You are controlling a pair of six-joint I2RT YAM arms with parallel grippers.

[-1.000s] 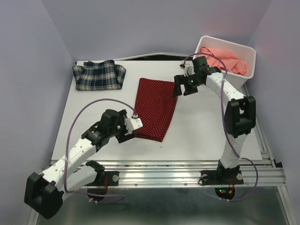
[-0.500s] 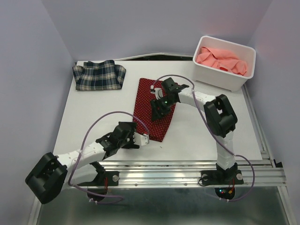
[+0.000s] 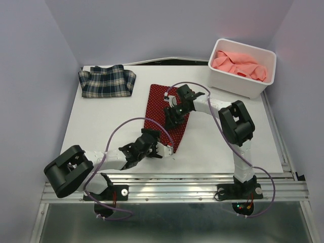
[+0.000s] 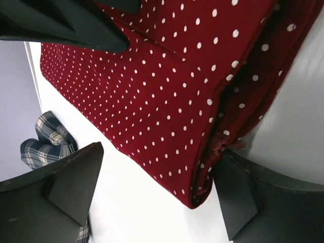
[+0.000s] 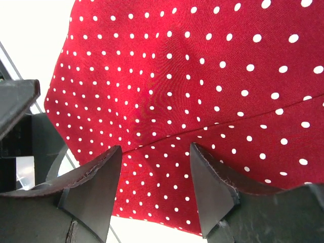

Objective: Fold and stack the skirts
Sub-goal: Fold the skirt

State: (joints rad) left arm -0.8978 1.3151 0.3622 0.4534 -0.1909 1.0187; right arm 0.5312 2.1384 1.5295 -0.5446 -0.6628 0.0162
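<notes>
could bunch or drag the red skirt, lying flat on the table, if pinched too shallow, with the left gripper gaping empty astride its near corner and the right gripper open, holding nothing, low over its middle.

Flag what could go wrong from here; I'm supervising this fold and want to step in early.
1. The open left claw straddles a layered corner of the red skirt; it may pinch only one layer.
2. The open right claw is over the same skirt nearby, so the claws could collide.
</notes>
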